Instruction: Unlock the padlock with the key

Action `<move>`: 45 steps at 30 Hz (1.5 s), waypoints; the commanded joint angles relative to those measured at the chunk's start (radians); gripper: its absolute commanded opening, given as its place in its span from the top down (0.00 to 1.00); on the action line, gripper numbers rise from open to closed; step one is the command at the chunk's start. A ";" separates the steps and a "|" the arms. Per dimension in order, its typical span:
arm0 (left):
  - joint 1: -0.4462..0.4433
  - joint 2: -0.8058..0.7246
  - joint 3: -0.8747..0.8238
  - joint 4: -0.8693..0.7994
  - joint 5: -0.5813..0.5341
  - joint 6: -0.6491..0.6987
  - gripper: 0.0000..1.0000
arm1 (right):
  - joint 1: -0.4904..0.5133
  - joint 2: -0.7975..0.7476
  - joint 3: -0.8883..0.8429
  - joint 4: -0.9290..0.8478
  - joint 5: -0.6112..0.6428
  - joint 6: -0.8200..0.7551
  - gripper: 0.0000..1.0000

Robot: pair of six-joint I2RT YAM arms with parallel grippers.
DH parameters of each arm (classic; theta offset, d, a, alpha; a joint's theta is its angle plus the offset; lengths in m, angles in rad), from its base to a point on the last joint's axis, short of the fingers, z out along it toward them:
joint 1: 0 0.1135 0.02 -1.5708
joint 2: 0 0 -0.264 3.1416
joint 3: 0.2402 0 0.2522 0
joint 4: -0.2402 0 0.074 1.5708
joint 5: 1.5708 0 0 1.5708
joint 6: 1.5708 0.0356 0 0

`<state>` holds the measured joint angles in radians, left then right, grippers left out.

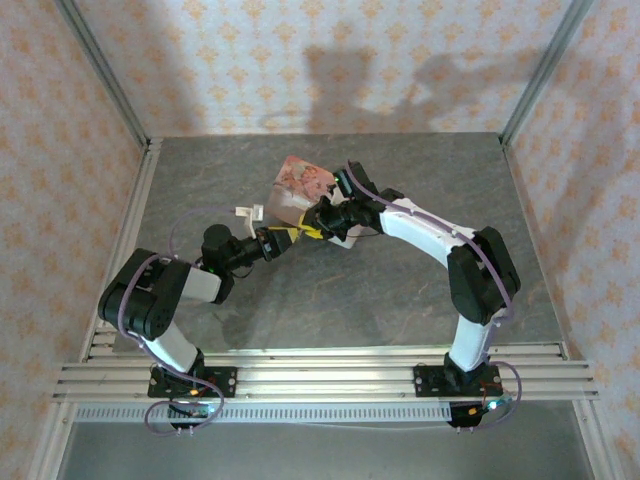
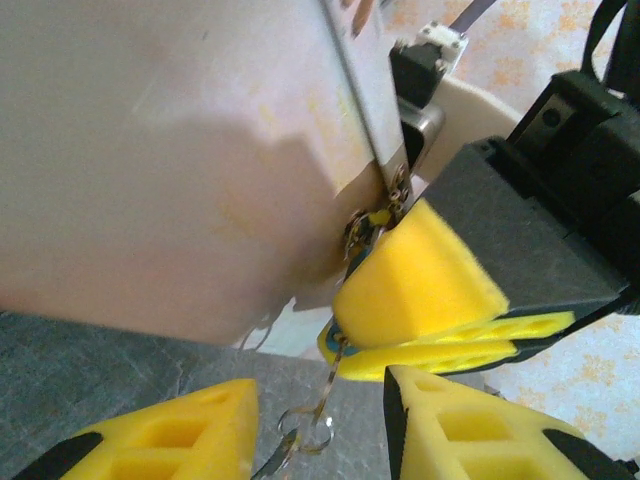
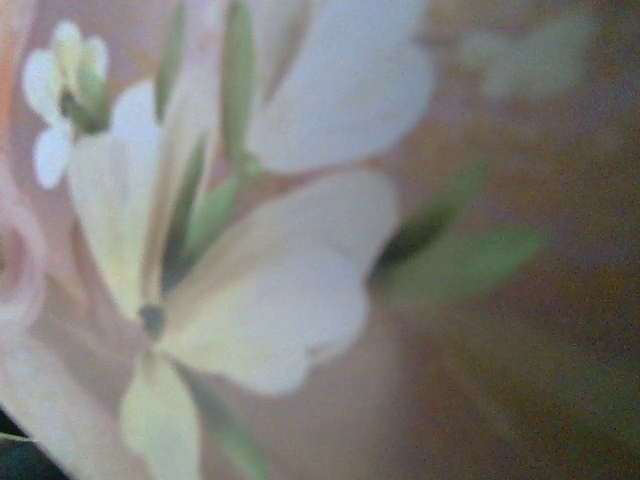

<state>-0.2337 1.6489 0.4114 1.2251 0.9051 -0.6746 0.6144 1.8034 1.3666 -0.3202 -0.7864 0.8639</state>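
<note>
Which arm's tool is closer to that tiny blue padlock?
Right. The right tool pinches the padlock beside the tin; the left tool sits close by, not touching it.

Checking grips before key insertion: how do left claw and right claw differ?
Left claw: fingers apart, a metal ring dangling between them; right claw: pads pressed together on a blue sliver, apparently the padlock. Left is held up beside the tin; right is up at the tin's clasp. Both have yellow pads.
</note>
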 commanded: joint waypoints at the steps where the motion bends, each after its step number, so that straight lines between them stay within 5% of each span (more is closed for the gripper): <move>1: 0.005 0.019 0.018 0.050 0.028 0.009 0.63 | 0.001 -0.028 -0.013 -0.006 -0.085 0.052 1.00; 45: -0.027 0.043 0.018 0.042 0.015 0.027 0.70 | -0.002 -0.027 -0.022 0.000 -0.082 0.055 1.00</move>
<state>-0.2558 1.6913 0.4370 1.2392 0.9169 -0.6731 0.6144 1.8034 1.3643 -0.3161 -0.7868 0.8642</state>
